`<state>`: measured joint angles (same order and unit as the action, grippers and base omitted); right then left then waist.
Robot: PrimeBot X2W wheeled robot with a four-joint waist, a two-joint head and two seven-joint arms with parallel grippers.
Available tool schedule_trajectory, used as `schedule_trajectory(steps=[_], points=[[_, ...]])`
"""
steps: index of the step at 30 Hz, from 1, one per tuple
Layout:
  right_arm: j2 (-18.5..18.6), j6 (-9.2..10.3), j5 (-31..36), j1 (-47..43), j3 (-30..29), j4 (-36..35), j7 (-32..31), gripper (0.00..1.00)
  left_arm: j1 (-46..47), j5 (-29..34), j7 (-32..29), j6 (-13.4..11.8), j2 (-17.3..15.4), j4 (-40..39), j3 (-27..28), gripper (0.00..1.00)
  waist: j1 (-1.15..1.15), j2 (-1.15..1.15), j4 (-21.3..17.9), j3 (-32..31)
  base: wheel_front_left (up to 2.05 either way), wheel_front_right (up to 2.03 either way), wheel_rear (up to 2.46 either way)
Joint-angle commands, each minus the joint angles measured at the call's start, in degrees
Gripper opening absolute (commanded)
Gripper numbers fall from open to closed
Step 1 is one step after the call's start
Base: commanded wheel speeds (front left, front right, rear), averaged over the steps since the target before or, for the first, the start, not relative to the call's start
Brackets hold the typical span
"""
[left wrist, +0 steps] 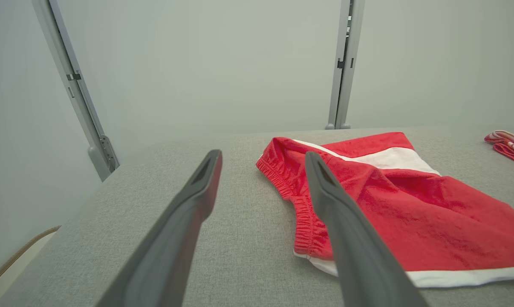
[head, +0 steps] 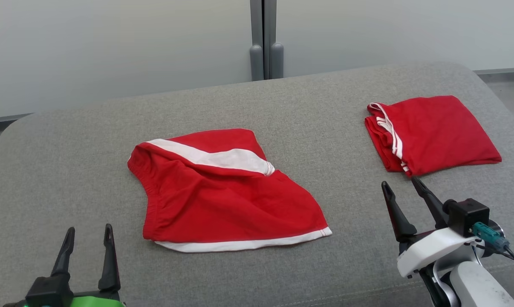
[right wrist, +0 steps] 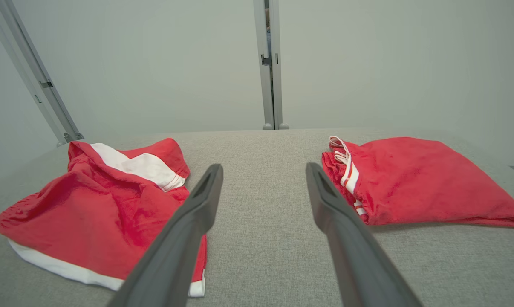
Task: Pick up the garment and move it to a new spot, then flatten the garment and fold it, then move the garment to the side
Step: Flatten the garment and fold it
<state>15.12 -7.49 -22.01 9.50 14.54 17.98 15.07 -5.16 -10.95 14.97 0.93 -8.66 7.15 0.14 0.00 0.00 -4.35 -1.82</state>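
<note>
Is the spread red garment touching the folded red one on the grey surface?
Apart. The head view shows bare grey surface between the spread red garment and the folded red garment; the right wrist view agrees.

The padded surface [head: 325, 106] is covered in a grey woven cloth, coarse-grained and matt. The red shorts [head: 223, 200] near the middle are made of soft matt cloth, faintly fuzzy, with white bands. The folded red garment [head: 436, 132] at the far right is seen in the same cloth. The fingers of the left gripper [head: 89, 230] and the right gripper [head: 399, 182] are formed in dark matt plastic; the right wrist housing [head: 427, 251] is finished in smooth white plastic.
</note>
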Motion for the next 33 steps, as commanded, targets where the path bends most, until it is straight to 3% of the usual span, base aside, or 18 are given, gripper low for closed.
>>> schedule_trajectory(steps=[1, 5, 10, 18, 33], points=[[-0.1, 0.02, 0.5, -0.9, -0.4, -0.2, 0.2, 1.0, -1.0, 0.4, 0.2, 0.0, -0.1, -0.3, 0.6, 1.0, 0.0, 0.0, 0.0, -0.2, 0.0, 0.0, 0.0], [-0.7, 0.02, 1.1, -1.7, -1.7, -0.5, 0.2, 1.0, -2.5, 0.0, 0.2, 0.7, 0.0, -1.1, 2.3, 1.0, 0.0, 0.0, -0.1, -0.5, 0.0, 0.0, 0.0], [-1.0, 0.02, 1.7, -2.4, -2.7, -0.1, 0.2, 1.0, -3.9, -1.7, 0.2, 4.2, -1.5, 0.2, 2.6, 1.0, 0.0, 0.0, 0.0, -0.8, 0.0, 0.0, 0.0], [-1.4, 0.02, 1.1, -2.4, -2.4, 0.5, 0.2, 1.0, -4.2, -0.8, 0.2, 2.6, -0.2, 0.1, 5.1, 1.0, 0.0, 0.0, 0.3, -0.9, 0.0, 0.0, 0.0], [-1.2, 0.02, 0.9, -1.5, -1.5, 1.0, 0.2, 1.0, -2.7, 0.7, 0.2, 2.8, 0.5, 1.6, 5.1, 1.0, 0.0, 0.0, 0.2, -0.6, 0.0, 0.0, 0.0]])
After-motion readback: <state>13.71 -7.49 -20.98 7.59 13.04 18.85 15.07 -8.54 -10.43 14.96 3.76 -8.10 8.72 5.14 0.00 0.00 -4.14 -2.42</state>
